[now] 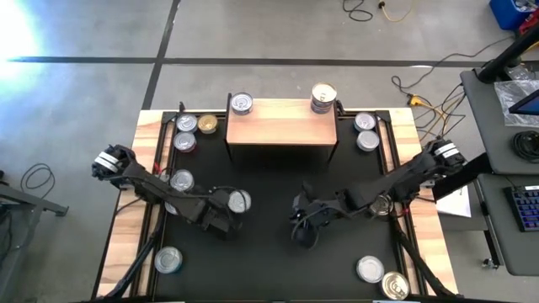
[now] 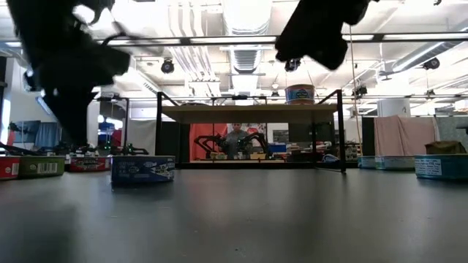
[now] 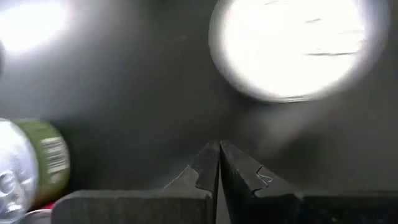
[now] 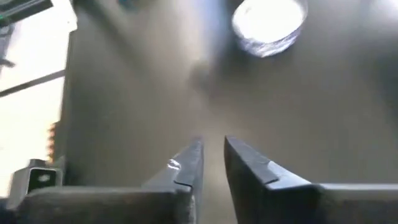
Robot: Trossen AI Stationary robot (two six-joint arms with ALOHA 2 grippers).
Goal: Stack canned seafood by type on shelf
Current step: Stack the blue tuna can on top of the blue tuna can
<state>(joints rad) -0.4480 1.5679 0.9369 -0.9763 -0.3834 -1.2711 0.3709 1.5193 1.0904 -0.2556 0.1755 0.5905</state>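
Both arms are hovering over the black mat (image 1: 269,252) in front of the shelf (image 1: 281,123), neither holding a tin.

The left gripper (image 3: 219,163) is sitting with its fingers pressed together, just beside a silver-topped tin (image 1: 239,200) well in front of the shelf. The right gripper (image 4: 211,155) is hanging nearly closed, a thin gap showing, also in front of the shelf. A stack of tins (image 1: 323,97) is standing on the shelf's right back corner; another tin (image 1: 242,103) is lying at its left back edge.
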